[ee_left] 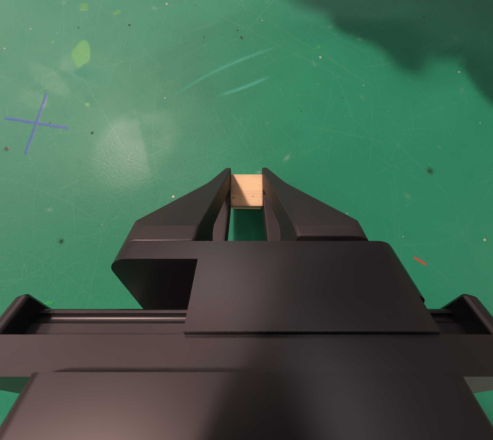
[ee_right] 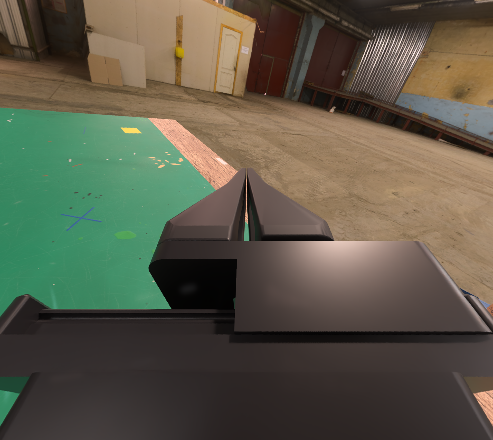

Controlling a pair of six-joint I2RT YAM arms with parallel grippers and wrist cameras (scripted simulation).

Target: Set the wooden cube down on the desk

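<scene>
The wooden cube [ee_left: 246, 190] is clamped between the fingertips of the left hand [ee_left: 246, 174] above the green surface [ee_left: 293, 112]; no edge is seen there. The right hand [ee_right: 246, 171] is pressed together, empty, over the surface's right edge.

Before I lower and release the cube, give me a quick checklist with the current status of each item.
1. Wooden cube held between the left end effector fingers: ok, both sides pinched near the tips.
2. Cube sits square, not tilted: ok.
3. Green desk mat ahead of the cube free of objects: ok, only marks, specks and a blue cross.
4. Cube's height above the desk: cannot tell from the left wrist view.
5. Right end effector out of the way: ok, shut and empty, pointing over the desk edge.
6. Shadow on the mat: cannot tell what casts it.
</scene>
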